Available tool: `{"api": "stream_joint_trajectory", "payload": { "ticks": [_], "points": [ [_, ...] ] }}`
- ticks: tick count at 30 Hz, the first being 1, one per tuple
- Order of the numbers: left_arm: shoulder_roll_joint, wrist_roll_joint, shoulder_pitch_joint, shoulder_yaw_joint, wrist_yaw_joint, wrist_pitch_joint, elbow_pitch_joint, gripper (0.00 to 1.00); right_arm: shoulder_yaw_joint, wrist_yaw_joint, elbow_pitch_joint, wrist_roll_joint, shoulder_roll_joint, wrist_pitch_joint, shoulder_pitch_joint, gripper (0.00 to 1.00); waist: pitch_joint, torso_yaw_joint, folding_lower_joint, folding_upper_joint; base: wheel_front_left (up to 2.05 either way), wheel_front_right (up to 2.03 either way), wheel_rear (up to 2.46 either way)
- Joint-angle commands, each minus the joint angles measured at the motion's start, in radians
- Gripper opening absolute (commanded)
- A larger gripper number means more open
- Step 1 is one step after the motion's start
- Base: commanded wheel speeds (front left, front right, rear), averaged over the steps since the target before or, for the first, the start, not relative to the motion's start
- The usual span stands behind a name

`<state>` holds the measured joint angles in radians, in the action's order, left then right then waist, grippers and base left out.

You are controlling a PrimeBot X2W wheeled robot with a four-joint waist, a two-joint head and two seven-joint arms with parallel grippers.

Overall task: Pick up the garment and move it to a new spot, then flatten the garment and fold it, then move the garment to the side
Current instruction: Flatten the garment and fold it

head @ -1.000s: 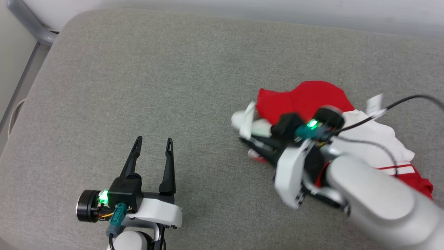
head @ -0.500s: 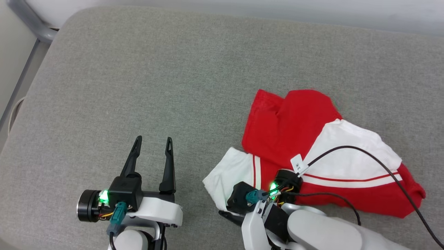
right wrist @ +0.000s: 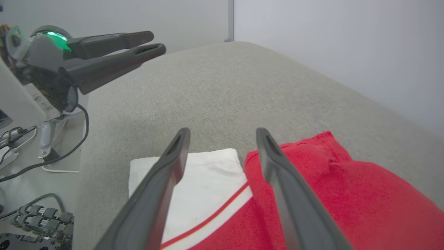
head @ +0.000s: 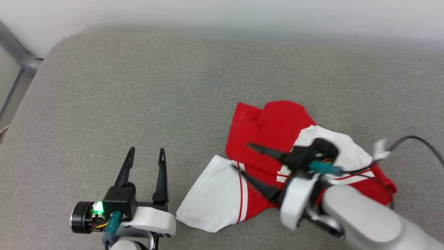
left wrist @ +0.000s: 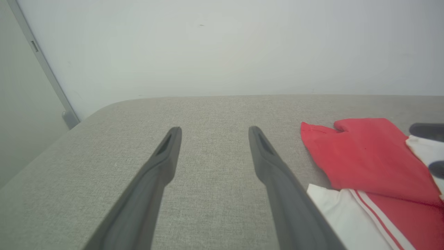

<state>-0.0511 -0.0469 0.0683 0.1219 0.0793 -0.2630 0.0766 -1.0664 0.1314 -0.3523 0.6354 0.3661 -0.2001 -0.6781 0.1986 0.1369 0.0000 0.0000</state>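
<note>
The garment [head: 277,128], a red jersey with white panels and red stripes, lies crumpled on the grey cushion [head: 138,86], right of centre. My right gripper [head: 242,157] hovers over it, pointing left, open with nothing between the fingers. In the right wrist view the right gripper [right wrist: 223,132] stands open above the garment's [right wrist: 312,191] white sleeve and red body. My left gripper [head: 146,150] rests open at the lower left, just left of the white sleeve. The left wrist view has the left gripper [left wrist: 215,130] empty over bare cushion, with the garment [left wrist: 364,156] at its right.
A pale wall [head: 222,14] runs along the cushion's far edge. A grey metal bar [head: 17,55] stands off the left corner. Cables and equipment [right wrist: 20,139] lie beyond the cushion's edge in the right wrist view. The cushion's left half is bare fabric.
My right gripper has opened and let go of the garment's white sleeve, which now lies flat toward the front. The arm has risen over the garment. The head camera has shifted.
</note>
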Motion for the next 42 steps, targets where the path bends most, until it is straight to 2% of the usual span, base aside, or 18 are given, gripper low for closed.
{"api": "stream_joint_trajectory", "payload": {
  "ticks": [1, 9, 10, 13, 17, 21, 25, 30, 35, 42],
  "points": [
    [-0.001, 0.01, -0.012, -0.006, -0.006, -0.003, -0.005, 1.0, 0.067, -0.001, 0.01, -0.02, 0.026, -0.022, 0.036, 1.0, -0.017, -0.02, 0.0, 0.0, 0.0, 0.0, 0.0],
    [-0.006, 0.025, -0.028, -0.017, -0.013, -0.003, -0.021, 1.0, 0.496, -0.001, 0.087, -0.13, 0.07, -0.058, 0.213, 1.0, -0.039, -0.054, 0.0, 0.0, 0.0, 0.0, 0.0],
    [-0.006, 0.025, -0.028, -0.017, -0.013, -0.003, -0.021, 1.0, 0.496, -0.001, 0.087, -0.13, 0.07, -0.058, 0.213, 1.0, -0.039, -0.054, 0.0, 0.0, 0.0, 0.0, 0.0],
    [-0.006, 0.028, -0.031, -0.014, -0.015, -0.003, -0.025, 1.0, 0.595, -0.001, 0.123, -0.169, 0.088, -0.043, 0.254, 1.0, -0.04, -0.059, 0.0, 0.0, 0.0, 0.0, 0.0],
    [-0.008, 0.036, -0.026, -0.012, -0.018, -0.003, -0.032, 1.0, 0.656, -0.001, 0.171, -0.175, 0.135, 0.034, 0.254, 1.0, -0.032, -0.061, 0.0, 0.0, 0.0, 0.0, 0.0],
    [-0.009, 0.039, -0.007, -0.006, -0.023, -0.003, -0.036, 1.0, 0.602, -0.001, 0.191, -0.141, 0.218, 0.188, 0.198, 1.0, -0.012, -0.053, 0.0, 0.0, 0.0, 0.0, 0.0],
    [-0.008, 0.039, 0.008, 0.004, -0.024, -0.003, -0.037, 1.0, 0.473, -0.001, 0.202, -0.082, 0.319, 0.362, 0.116, 1.0, 0.017, -0.033, 0.0, 0.0, 0.0, 0.0, 0.0],
    [-0.005, 0.026, 0.032, 0.017, -0.02, -0.003, -0.036, 1.0, 0.317, -0.001, 0.207, 0.019, 0.4, 0.583, -0.008, 1.0, 0.064, 0.003, 0.0, 0.0, 0.0, 0.0, 0.0],
    [-0.002, 0.016, 0.063, 0.04, -0.014, -0.003, -0.038, 1.0, 0.188, -0.001, 0.165, 0.085, 0.419, 0.727, -0.129, 1.0, 0.123, 0.045, 0.0, 0.0, 0.0, 0.0, 0.0],
    [0.001, -0.003, 0.1, 0.066, 0.001, -0.003, -0.036, 1.0, 0.029, -0.001, 0.02, 0.108, 0.387, 0.792, -0.21, 1.0, 0.187, 0.092, 0.0, 0.0, 0.0, 0.0, 0.0]
  ]
}}
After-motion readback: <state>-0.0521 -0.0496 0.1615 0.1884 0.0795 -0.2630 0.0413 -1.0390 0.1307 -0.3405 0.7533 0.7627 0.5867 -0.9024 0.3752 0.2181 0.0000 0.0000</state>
